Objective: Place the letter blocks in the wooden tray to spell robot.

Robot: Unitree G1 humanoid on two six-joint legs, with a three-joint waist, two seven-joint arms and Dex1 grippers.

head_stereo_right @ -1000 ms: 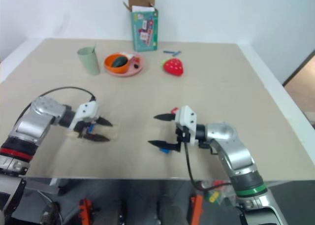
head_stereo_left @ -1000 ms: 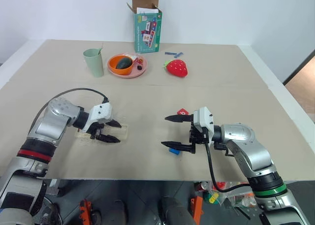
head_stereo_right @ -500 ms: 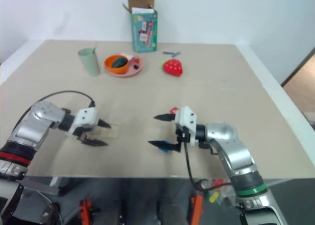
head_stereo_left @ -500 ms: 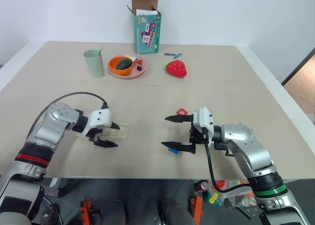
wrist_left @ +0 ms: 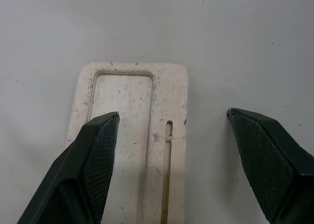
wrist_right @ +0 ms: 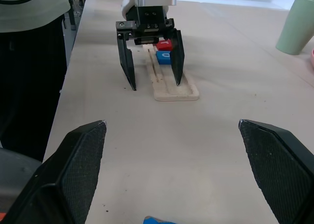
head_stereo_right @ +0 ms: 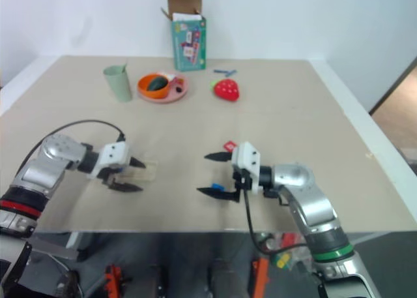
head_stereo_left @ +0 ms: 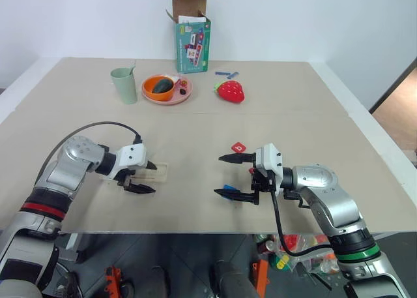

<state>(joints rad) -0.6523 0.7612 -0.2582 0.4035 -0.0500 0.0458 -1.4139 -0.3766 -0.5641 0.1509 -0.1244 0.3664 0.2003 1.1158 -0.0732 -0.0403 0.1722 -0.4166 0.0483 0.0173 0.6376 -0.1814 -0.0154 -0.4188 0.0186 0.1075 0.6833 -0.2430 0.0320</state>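
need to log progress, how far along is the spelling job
Done: a red tile and a blue tile sit in the tray. In hand: nothing. The left gripper hangs open over the tray's bare end, and the right gripper is open beside a loose blue tile. Left: at least that one and a loose red tile on the table.
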